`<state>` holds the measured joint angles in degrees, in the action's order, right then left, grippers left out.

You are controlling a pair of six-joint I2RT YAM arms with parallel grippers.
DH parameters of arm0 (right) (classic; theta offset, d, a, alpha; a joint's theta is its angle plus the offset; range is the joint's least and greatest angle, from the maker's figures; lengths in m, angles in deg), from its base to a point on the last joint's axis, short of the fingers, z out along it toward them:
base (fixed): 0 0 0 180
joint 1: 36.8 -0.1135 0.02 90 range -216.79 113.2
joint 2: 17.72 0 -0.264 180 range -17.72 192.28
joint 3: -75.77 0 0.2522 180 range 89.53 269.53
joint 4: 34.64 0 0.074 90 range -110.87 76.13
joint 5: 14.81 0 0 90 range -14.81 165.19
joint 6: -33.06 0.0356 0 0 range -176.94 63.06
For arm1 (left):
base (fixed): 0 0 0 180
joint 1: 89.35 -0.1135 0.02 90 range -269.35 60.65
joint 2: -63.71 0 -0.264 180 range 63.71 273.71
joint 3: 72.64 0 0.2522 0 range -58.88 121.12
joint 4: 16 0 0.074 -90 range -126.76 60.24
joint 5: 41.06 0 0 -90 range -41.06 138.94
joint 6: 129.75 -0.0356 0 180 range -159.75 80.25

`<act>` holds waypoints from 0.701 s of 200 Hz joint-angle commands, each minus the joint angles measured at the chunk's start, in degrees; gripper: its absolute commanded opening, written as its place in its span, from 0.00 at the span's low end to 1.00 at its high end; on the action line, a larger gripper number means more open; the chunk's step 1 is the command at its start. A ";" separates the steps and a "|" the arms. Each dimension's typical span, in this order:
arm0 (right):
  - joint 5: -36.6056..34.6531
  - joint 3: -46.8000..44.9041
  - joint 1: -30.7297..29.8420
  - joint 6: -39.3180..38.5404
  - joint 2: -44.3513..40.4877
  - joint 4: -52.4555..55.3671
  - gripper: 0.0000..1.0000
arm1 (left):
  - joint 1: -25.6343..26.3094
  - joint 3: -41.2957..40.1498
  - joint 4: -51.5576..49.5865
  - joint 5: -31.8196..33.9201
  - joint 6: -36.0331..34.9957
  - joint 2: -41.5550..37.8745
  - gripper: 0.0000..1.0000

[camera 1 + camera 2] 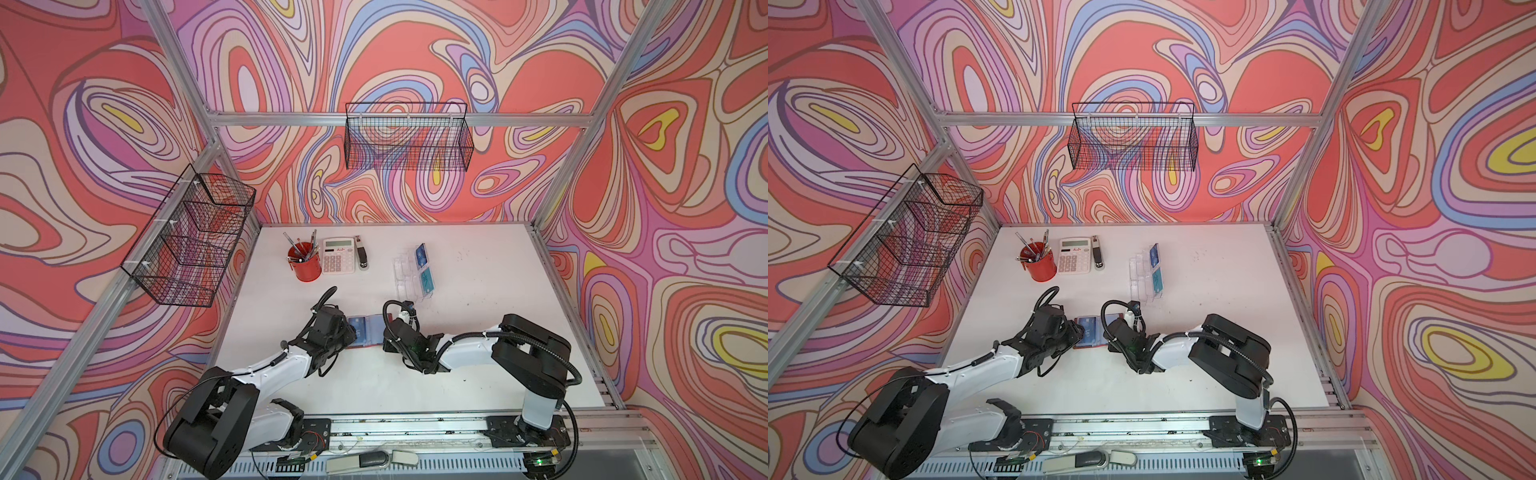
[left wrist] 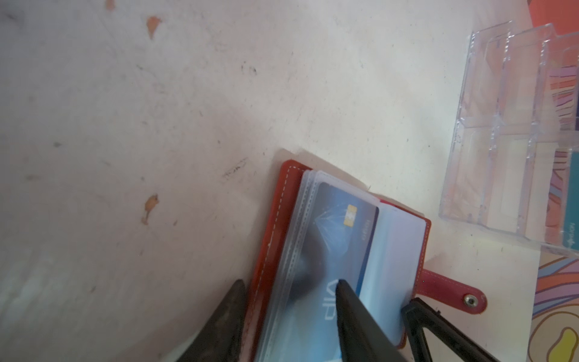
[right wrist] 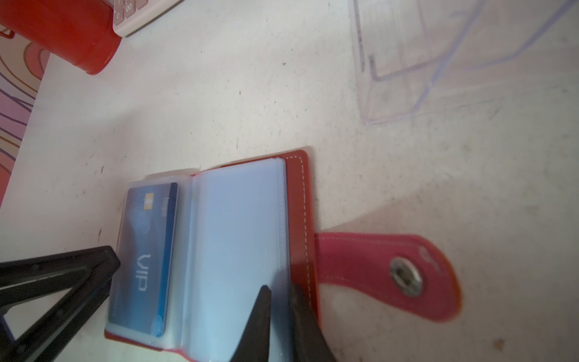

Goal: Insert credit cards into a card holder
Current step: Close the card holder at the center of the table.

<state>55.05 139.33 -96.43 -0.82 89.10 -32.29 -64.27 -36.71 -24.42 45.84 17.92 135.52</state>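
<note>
White, scuffed counter point(image 2: 156, 109) carries everything. On it the left hand point(image 2: 288, 282) stands half apart, one finger on the sleeved VIP card point(image 2: 338, 225), the other just outside the red cover of the open card holder point(image 3: 300, 194). Opposite, the right hand point(image 3: 280, 290), nearly closed, pinches the sleeves' edge on the tab side. Beyond, a clear stand point(image 1: 405, 270) holds two more cards point(image 1: 421, 254).

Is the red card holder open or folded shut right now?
Open. The card holder lies spread on the table, clear sleeves facing up, snap tab unfastened beside it, VIP card showing inside.
</note>
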 commanded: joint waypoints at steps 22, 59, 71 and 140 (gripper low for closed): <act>3.03 -1.85 0.06 2.06 3.99 -0.69 0.12 | 0.24 -0.77 5.23 -8.35 -1.51 1.69 0.49; 3.62 -2.32 -0.04 2.98 5.75 -1.90 0.10 | 0.26 -2.11 9.37 -11.70 -1.51 -3.73 0.49; 3.68 -2.59 -0.06 3.11 6.02 -2.50 0.10 | 0.25 -2.30 9.60 -11.65 -1.97 -6.00 0.50; 3.72 -1.63 -1.84 2.68 7.76 -4.35 0.09 | 0.26 -0.57 11.45 -15.10 -6.30 -9.76 0.51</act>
<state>54.00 139.11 -96.72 1.08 93.28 -42.28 -64.21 -38.13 -15.78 33.89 14.14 125.79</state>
